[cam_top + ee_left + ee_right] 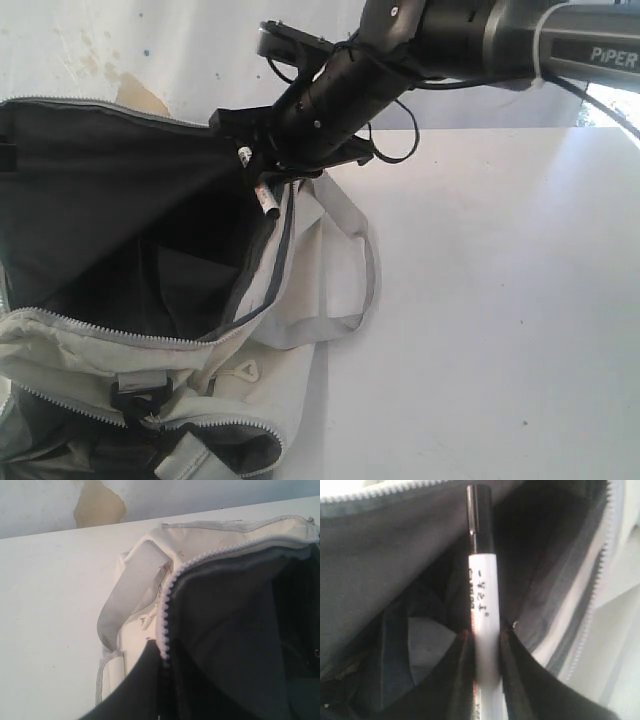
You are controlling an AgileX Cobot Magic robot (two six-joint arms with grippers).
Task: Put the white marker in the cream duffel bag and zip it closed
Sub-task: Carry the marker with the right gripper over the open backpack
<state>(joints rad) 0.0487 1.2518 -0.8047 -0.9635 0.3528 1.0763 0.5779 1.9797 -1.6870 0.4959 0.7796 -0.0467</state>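
Black fingers (454, 680) of the right hand (484, 636) are clenched on the white marker (483, 590). They hold it high on its barrel, with the black cap pointing down into the dark mouth of the cream duffel bag (70, 350). The marker hangs just inside the near zip edge (285, 240) and has not been let go. I judge the drop would go best if the hand moved further over the grey lining before it opens, so the marker cannot catch the zipper teeth and roll out onto the tabletop (500, 300).

The left hand (150, 680) is closed and appears to pinch the bag's rim, holding the mouth open. There is plenty of room inside the opening. The grey strap (365, 262) lies just beside the rim, and the tabletop beyond it is bare for pulling back.
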